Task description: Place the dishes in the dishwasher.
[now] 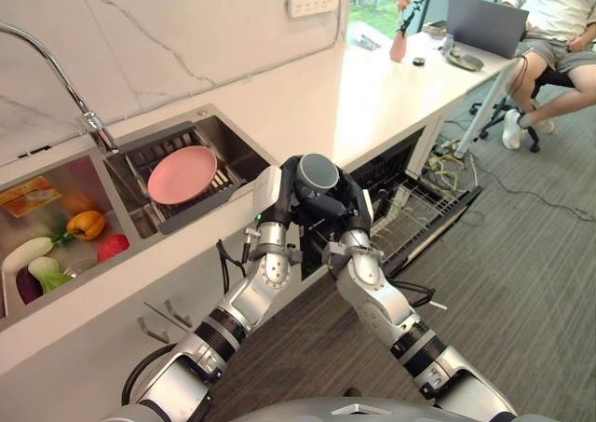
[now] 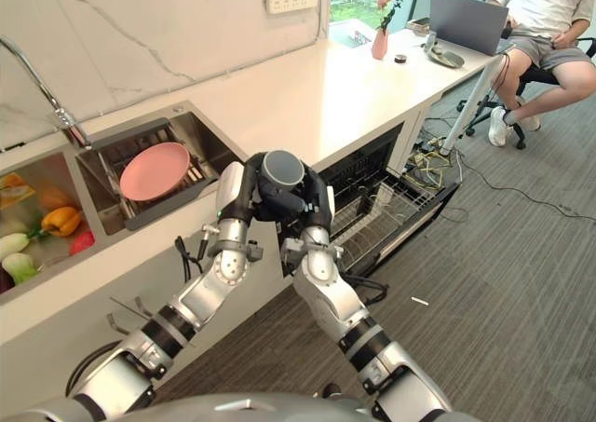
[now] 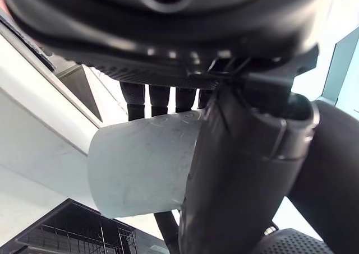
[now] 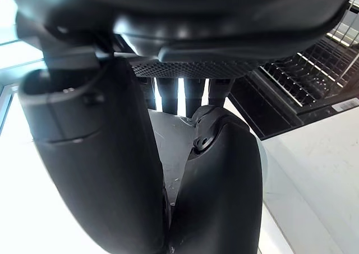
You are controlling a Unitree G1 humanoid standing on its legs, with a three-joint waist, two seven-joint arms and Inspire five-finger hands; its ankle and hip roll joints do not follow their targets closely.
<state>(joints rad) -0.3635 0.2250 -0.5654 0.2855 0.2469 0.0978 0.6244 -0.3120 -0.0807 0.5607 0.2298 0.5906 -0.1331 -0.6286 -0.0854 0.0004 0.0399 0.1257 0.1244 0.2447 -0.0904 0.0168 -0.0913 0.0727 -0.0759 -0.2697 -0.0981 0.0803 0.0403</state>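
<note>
Grey round cup (image 1: 318,172) with pale frosted wall (image 3: 143,167), gripped between both hands at counter-edge height, in front of the open dishwasher bay. Mouth or base (cannot tell which) turned up towards the head camera; long axis tilted, roughly along the line of sight.

Left hand (image 1: 277,191): fingers (image 3: 159,97) curled over the cup's far side, thumb against the near wall; closed round the cup. Right hand (image 1: 352,203): fingers (image 4: 193,90) wrapped behind the cup, thumb (image 4: 221,170) laid across its pale wall; likewise closed round it.

Black wire dishwasher rack (image 1: 424,208), pulled out over the lowered door, just right of and below the hands; open floor of grey carpet (image 1: 531,292) beyond it, free room to the right and front.

White stone countertop (image 1: 372,91), edge running directly behind the hands, bare along the middle stretch.

Steel sink basin (image 1: 223,138) set into the counter at left, holding a round pink plate (image 1: 182,174) lying flat on a dark drain rack, well apart from the cup. Chrome tap (image 1: 56,73) above. Second basin further left with assorted vegetables (image 1: 56,245).

Far counter end: pink vase (image 1: 399,45), grey laptop (image 1: 484,23); seated person (image 1: 559,40) beside it, well clear of the work.
</note>
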